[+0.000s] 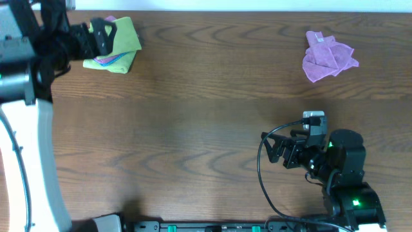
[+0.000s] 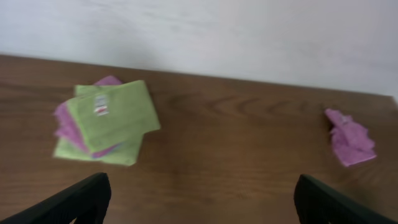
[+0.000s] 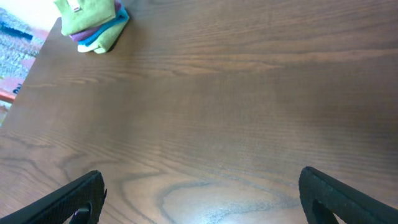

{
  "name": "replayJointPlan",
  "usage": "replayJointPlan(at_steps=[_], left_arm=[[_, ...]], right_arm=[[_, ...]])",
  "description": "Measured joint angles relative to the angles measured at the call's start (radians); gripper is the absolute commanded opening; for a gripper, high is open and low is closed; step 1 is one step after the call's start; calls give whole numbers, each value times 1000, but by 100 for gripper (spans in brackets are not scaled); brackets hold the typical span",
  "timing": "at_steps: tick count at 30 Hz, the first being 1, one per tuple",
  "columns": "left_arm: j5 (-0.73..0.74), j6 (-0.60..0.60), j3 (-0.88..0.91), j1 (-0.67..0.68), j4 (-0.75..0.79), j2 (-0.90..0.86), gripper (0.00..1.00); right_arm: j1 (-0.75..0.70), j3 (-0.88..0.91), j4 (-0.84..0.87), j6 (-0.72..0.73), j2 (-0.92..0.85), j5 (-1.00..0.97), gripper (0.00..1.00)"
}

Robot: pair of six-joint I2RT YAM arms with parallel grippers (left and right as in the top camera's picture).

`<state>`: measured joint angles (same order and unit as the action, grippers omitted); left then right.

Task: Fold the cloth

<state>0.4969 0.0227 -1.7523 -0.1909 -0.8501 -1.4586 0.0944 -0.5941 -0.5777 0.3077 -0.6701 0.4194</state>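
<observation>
From above, the green cloth lies folded into a neat rectangle on top of a small pile of other folded cloths at the far left of the table. The left gripper hovers at its edge with its jaws spread and nothing between them. A crumpled purple cloth sits well apart at the far right, and the right gripper waits near the front, also spread wide and empty. The left wrist view looks down on the pile from a little way off, the white tag facing up on the flat, squared-off green top layer. The right wrist view shows bare wood below its fingers and the pile far off in a corner. The fold looks finished, with little left but to draw back.
</observation>
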Motion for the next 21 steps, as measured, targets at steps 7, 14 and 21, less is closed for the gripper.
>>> replayJointPlan(at_steps=[7, 14, 21], left_arm=[[-86, 50, 301, -2, 15, 248, 95], [-108, 203, 758, -2, 13, 614, 96], [-171, 397, 1089, 48, 13, 964, 95]], right_arm=[[0, 0, 0, 0, 0, 0, 99], [0, 0, 0, 0, 0, 0, 99], [0, 0, 2, 0, 0, 0, 99]])
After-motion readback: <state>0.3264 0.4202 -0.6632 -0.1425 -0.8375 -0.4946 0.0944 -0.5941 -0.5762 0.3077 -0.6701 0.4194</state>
